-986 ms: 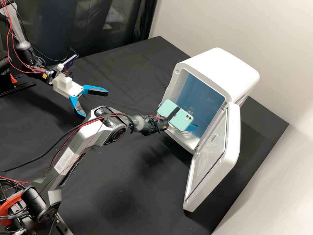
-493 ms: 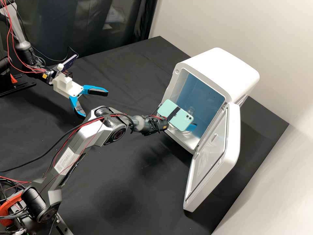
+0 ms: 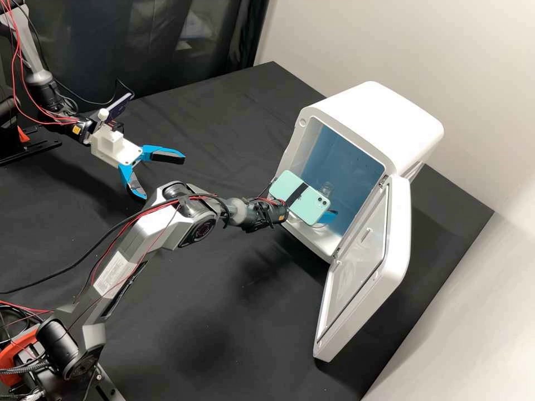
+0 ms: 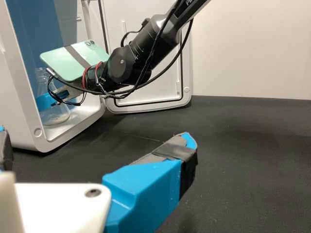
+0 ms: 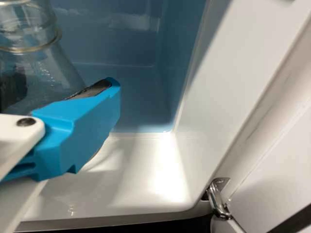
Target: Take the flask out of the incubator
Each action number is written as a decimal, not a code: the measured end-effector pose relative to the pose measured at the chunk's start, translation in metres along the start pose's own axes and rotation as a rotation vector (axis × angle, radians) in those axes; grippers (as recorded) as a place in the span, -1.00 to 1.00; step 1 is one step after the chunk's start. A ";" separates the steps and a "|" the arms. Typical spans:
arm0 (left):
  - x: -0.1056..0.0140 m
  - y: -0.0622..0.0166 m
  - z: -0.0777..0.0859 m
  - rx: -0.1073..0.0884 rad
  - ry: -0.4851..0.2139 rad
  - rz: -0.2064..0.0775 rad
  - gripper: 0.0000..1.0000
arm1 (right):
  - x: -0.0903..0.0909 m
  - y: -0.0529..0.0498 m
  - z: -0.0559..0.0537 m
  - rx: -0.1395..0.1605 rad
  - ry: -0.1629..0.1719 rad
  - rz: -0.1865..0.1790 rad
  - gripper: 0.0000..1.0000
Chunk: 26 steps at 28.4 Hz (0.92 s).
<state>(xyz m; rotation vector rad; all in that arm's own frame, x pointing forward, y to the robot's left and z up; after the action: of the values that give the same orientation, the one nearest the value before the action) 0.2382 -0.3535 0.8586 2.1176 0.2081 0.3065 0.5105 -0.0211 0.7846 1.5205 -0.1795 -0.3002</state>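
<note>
Presently, the right fingers (image 5: pixel 73 121) stand narrow about the flask (image 5: pixel 29 58): one grey pad lies against the glass cone, the other shows dark through the glass on the far side, and we judge them closed upon it. The flask stands on the floor of the incubator (image 3: pixel 379 120), inside the blue chamber near its front opening, base down. Its long axis runs vertical, neck and mouth pointing up toward the chamber roof. We judge the step in hand to be the grasp, with the withdrawal not yet made. The next move calls for a straight draw back through the opening, flask kept upright, lifted enough to pass the white sill and kept off the door (image 3: pixel 362 267), which stands open beside the chamber. The left fingers (image 3: pixel 153 151) are spread wide, holding nothing, above the bench (image 3: pixel 234 312), well apart from the incubator.
</note>
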 end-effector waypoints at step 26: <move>0.000 -0.0001 0.000 0.000 -0.002 0.000 1.00 | -0.087 0.090 -0.004 0.183 0.202 0.216 -1.00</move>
<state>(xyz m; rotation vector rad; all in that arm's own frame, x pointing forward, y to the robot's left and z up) 0.2384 -0.3538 0.8583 2.1179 0.2075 0.3044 0.4364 0.0112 0.8798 1.6847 -0.2125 0.0437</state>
